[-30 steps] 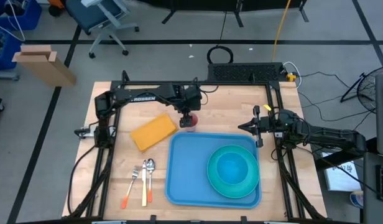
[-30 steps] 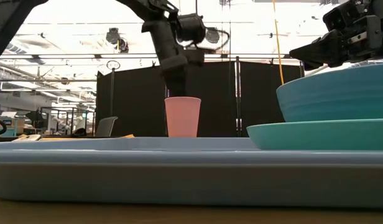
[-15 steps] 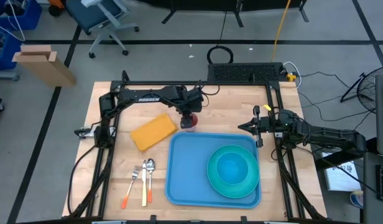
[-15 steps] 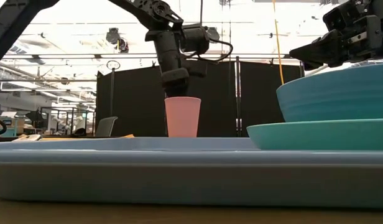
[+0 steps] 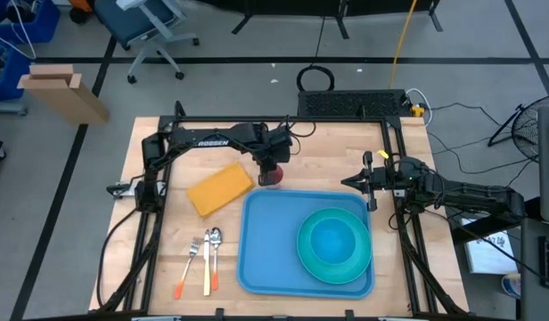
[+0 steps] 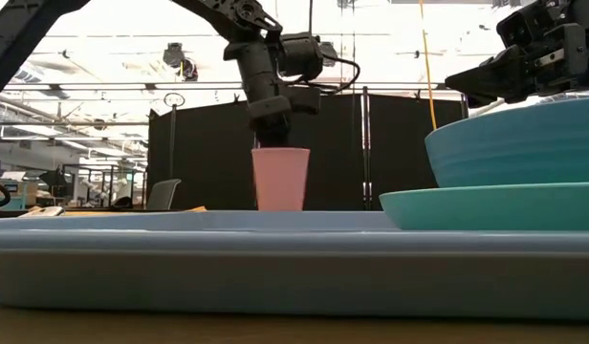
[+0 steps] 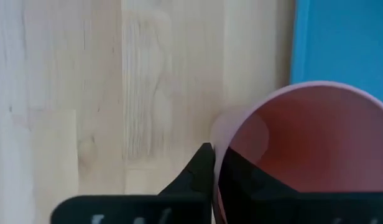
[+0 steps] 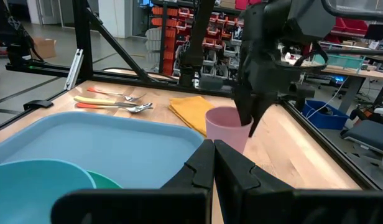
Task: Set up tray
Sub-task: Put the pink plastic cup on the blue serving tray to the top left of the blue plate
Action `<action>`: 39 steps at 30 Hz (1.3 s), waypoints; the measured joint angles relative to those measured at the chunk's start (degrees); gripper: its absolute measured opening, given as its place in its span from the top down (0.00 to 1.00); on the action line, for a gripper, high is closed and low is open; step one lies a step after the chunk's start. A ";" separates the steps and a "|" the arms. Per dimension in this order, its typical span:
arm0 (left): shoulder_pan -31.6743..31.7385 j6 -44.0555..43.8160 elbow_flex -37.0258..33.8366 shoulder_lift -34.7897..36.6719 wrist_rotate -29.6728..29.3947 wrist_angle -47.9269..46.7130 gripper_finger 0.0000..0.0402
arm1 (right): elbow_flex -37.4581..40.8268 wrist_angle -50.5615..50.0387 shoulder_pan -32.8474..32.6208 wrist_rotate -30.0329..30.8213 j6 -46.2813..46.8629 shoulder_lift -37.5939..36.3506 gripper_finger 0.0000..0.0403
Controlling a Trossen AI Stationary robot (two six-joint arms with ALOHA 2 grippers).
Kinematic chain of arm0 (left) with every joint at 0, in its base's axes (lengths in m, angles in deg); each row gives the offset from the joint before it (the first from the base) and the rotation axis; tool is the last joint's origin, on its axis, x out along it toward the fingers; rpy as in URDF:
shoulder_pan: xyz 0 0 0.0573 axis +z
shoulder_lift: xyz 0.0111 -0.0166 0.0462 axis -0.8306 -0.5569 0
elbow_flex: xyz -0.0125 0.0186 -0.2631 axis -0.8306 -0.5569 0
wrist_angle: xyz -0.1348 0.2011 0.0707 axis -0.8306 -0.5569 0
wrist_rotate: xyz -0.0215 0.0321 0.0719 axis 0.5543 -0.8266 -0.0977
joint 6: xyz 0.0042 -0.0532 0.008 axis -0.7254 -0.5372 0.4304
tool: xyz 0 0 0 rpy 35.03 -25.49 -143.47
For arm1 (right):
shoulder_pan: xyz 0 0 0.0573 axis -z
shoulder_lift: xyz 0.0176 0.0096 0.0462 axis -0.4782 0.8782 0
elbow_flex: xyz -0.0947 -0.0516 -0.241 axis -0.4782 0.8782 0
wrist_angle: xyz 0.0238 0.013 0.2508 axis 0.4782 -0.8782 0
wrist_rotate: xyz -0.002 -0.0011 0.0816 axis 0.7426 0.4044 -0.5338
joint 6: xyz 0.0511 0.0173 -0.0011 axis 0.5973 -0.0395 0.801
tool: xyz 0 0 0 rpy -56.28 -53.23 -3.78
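A pink cup (image 5: 272,177) stands upright on the wooden table, just beyond the far rim of the blue tray (image 5: 270,241). My left gripper (image 5: 271,168) is above the cup and shut on its rim; in the low view it (image 6: 272,141) reaches down onto the cup (image 6: 280,180). A teal plate (image 5: 310,265) with a teal bowl (image 5: 335,239) on it sits on the tray's right half. My right gripper (image 5: 367,184) waits shut off the tray's far right corner, holding nothing. My left gripper pinches the cup's rim (image 7: 215,152) on its left side, one finger (image 7: 241,183) inside the cup and the other (image 7: 201,171) outside. The fingers come from above, pointing down. The cup stands upright with its base on the table.
A yellow napkin (image 5: 219,188) lies on the table left of the cup. A fork, spoon and knife (image 5: 205,260) lie near the front left, beside the tray. The arms' black frames (image 5: 159,178) run along both table sides.
My left gripper has come down onto the pink cup's rim and shut on it. The cup has stayed standing in its place.
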 joint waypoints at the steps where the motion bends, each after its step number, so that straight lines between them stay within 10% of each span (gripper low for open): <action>1: 0.02 0.22 1.19 0.00 -0.02 -1.32 0.98 | 0.00 0.02 0.00 0.00 0.00 0.00 1.00; 13: -7.03 0.61 22.99 0.39 0.25 -14.08 0.99 | 0.00 0.21 0.00 0.00 -0.61 -0.02 1.00; 39: -14.50 -4.77 13.17 -6.47 -0.81 -5.80 0.99 | -0.02 3.46 0.04 -4.37 -0.58 -1.25 1.00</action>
